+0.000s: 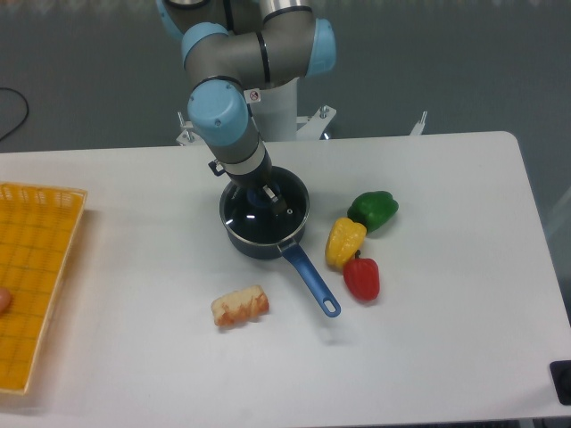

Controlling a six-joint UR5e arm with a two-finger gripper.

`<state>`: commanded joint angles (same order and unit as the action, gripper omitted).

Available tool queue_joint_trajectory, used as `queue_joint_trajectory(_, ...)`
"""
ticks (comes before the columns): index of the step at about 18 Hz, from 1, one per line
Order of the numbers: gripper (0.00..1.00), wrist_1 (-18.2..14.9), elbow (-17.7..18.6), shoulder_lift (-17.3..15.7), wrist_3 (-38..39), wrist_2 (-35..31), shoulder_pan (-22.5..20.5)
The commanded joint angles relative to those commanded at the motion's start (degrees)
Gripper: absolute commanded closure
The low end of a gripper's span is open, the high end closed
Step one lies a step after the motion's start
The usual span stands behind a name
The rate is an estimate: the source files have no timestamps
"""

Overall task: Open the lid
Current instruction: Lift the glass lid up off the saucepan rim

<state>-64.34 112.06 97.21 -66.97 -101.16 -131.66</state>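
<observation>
A dark saucepan [264,249] with a blue handle [311,282] stands in the middle of the white table. On top of it is the round glass lid [252,220] with its metal rim, lying flat. My gripper [266,197] comes down from the upper left and is shut on the lid's blue knob. The wrist hides most of the fingers and part of the knob.
Three peppers lie right of the pan: green [373,209], yellow [344,241] and red [361,278]. A piece of bread [240,306] lies in front of the pan. A yellow basket [36,276] sits at the left edge.
</observation>
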Motion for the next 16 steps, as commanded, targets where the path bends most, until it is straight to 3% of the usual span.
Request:
queue_joint_trajectory(12,0.38,-0.7,-1.7,0.1,-0.4,0.0,-1.1)
queue_joint_trajectory(16,0.39,-4.5,-4.8,0.3,-0.4,0.2,-1.9)
